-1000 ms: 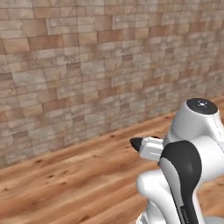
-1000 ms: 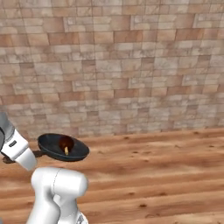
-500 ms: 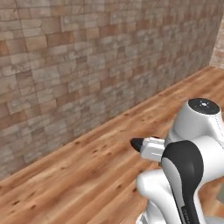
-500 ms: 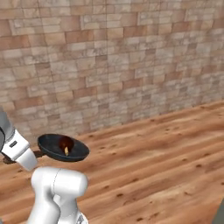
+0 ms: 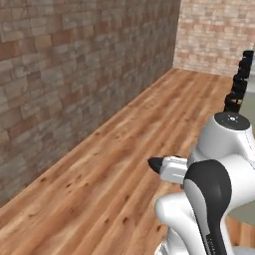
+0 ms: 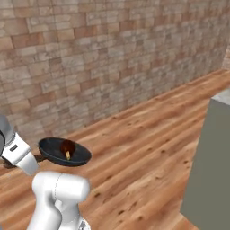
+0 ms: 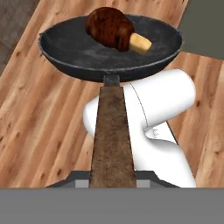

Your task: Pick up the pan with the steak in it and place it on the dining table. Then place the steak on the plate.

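Hand view is showing the pan (image 7: 109,46) being carried out in front of the robot, its brown wooden handle (image 7: 111,135) running straight back down to the bottom of the picture where the jaws are clenching it. The grip itself is sitting at the very edge of the view, but the pan is hanging in the air with nothing else under it, so the jaws must be grasping the handle. The pan is sitting roughly level, which I take to be deliberate: the steak (image 7: 110,27) is lying loose inside, toward the far rim, and a tilt could be sending it sliding out.

In the right base view the pan (image 6: 64,152) is floating above the wooden floor (image 6: 148,134), well clear of the brick wall (image 6: 90,58), with the steak (image 6: 68,147) a small dark lump in it. At the right edge an olive-beige block (image 6: 209,166) is coming into sight, possibly the base of the dining desk; its top is cut off, so I cannot tell.

The pan is looking small, round and black, with a shallow dull bowl. The steak is looking reddish-brown and knobbly, with a pale yellowish patch at one end, and is far smaller than the pan.

The carrying stage is under way; setting down is not yet done.
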Tool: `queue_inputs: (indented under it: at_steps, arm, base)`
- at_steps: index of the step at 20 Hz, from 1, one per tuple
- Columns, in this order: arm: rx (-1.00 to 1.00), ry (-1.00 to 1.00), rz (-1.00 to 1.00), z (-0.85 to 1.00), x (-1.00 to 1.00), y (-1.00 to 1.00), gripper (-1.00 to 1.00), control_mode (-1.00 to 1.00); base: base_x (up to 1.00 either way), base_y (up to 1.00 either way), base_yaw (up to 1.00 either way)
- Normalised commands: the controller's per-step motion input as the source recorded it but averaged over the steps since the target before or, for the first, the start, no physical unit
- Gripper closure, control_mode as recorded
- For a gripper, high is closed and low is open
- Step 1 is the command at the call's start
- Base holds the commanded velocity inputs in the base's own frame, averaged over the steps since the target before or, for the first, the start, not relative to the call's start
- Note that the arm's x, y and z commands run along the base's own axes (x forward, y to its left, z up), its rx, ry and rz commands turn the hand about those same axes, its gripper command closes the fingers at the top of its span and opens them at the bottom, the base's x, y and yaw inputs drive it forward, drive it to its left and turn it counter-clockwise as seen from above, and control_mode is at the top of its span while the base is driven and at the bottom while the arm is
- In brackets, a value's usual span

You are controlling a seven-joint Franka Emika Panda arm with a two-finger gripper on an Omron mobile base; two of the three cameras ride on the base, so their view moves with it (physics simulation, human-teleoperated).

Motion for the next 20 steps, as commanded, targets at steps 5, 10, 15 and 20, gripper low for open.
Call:
queue_inputs:
  at_steps: [5, 10, 15, 20]
  arm:
    - [0.00, 0.00, 0.00, 0.00, 0.00, 0.00, 1.00, 1.00]
    - [0.00, 0.00, 0.00, 0.00, 0.00, 0.00, 1.00, 1.00]
    - [0.00, 0.00, 0.00, 0.00, 0.00, 0.00, 1.00, 1.00]
    - [0.00, 0.00, 0.00, 0.00, 0.00, 0.00, 1.00, 1.00]
  base:
    - [0.00, 0.00, -0.50]
    - [0.00, 0.00, -0.50]
    - [0.09, 0.28, -0.42]
    - [0.01, 0.82, -0.21]
